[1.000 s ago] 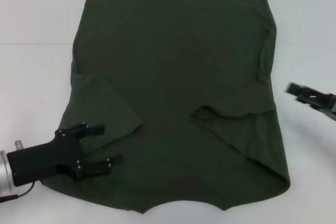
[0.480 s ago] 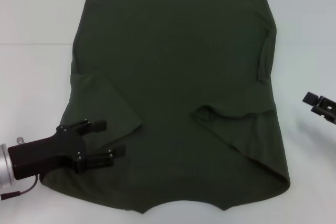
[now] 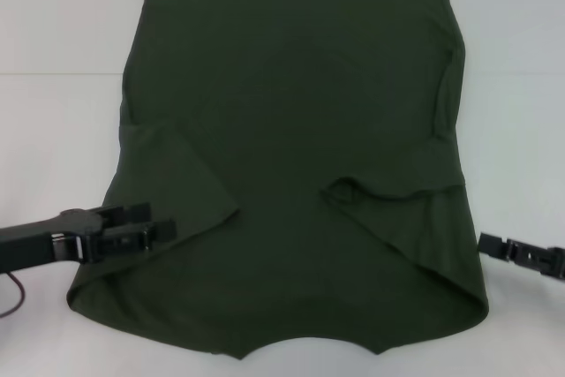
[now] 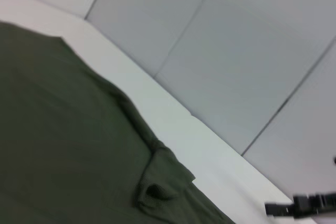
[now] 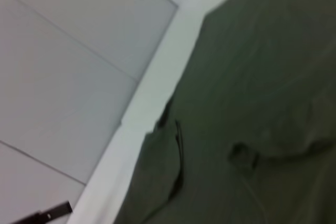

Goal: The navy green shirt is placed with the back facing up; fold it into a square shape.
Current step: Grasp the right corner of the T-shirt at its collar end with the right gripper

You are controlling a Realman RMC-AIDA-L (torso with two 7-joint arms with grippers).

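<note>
Navy green shirt (image 3: pixel 291 156) flat on white table (image 3: pixel 53 130), both sleeves folded inward. Left gripper (image 3: pixel 148 222) at shirt's 8 o'clock edge, jaws wide open, holding nothing. Right gripper (image 3: pixel 521 253) at 4 o'clock, just off the cloth; jaws open.

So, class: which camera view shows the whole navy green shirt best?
The head view: the navy green shirt lies spread out, every edge visible, both sleeves folded inward. The left wrist view shows only one side with a bunched sleeve; the right wrist view shows another partial, slanted stretch.

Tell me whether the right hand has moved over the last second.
Yes. In the head view the right hand has dropped from beside the shirt's middle toward the near edge and now sits close beside the shirt's lower right side.
</note>
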